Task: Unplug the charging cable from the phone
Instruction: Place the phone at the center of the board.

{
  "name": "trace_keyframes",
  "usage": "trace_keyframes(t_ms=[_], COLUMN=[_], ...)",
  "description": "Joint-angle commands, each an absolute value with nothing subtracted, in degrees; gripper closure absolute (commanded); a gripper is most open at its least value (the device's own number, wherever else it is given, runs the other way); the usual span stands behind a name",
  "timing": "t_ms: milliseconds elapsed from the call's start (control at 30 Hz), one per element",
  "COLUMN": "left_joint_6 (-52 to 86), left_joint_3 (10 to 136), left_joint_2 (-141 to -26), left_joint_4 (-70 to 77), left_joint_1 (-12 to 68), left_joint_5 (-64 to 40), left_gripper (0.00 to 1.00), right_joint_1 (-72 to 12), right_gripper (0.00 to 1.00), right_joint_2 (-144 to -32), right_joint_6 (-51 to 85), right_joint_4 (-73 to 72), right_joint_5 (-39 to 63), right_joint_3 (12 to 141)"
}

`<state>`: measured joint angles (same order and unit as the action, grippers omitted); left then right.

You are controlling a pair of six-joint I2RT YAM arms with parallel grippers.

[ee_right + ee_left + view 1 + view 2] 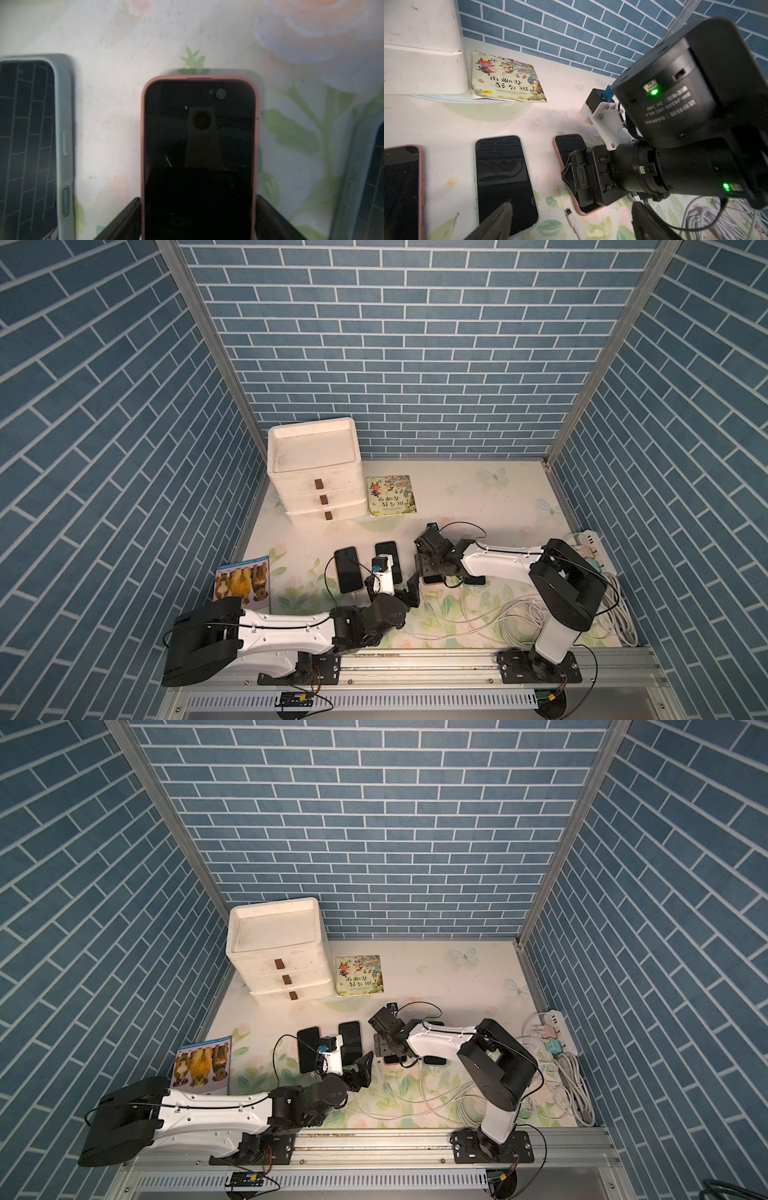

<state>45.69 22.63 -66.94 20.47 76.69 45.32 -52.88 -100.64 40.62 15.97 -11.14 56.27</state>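
Lying face-up at the centre of the right wrist view, the pink-cased phone [199,135] sits flat on the floral tabletop [116,104] with its screen dark. The right gripper [197,198] straddles it at the bottom of that frame. Its fingers [126,218] sit against the two long sides of the case, but it is opening to let go of the phone.

In the lower middle of the left wrist view, the white charging plug [568,212] lies loose on the table just beside the phone's bottom edge, apart from the port. Its cable [576,228] trails off the bottom of the frame. The left gripper [572,205] hangs over that plug with its jaws spread wide and nothing between them. A mint-cased phone [504,176] lies left of the plug, and a picture book [506,76] sits in the upper left.

The unplugging itself looks done, and the step in hand seems to be letting go. Next, both arms would need to lift clear. The right one must release without dragging the phone, and the left should rise without snagging the loose cable.
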Motion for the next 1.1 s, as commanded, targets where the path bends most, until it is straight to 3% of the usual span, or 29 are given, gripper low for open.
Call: trace_keyframes(t_ms=[0, 267, 467, 767, 1067], left_joint_6=[46.1, 48.4, 51.3, 56.3, 57.6], left_joint_3=[23.7, 23.7, 24.1, 27.8, 29.0], left_joint_2=[-66.1, -66.2, -65.7, -66.0, -69.2], left_joint_4=[17.6, 15.5, 11.5, -1.6, -4.9], left_joint_1=[76.7, 76.6, 76.0, 72.6, 67.1], left_joint_5=[47.5, 48.0, 51.0, 53.6, 48.6], left_gripper=[0.05, 0.00, 0.00, 0.00, 0.00], right_joint_1=[-53.0, -52.8, -52.9, -53.5, -52.3], right_gripper=[0.15, 0.01, 0.01, 0.00, 0.01], right_joint_2=[-102.3, -101.9, -98.5, -86.9, -70.3], right_joint_6=[45.3, 48.2, 46.6, 44.8, 43.6], right_joint_4=[21.2, 21.8, 21.7, 19.4, 0.6], right_joint_5=[-7.8, -10.0, -11.9, -23.2, -25.7], right_joint_3=[57.5, 57.5, 58.2, 53.8, 36.4])
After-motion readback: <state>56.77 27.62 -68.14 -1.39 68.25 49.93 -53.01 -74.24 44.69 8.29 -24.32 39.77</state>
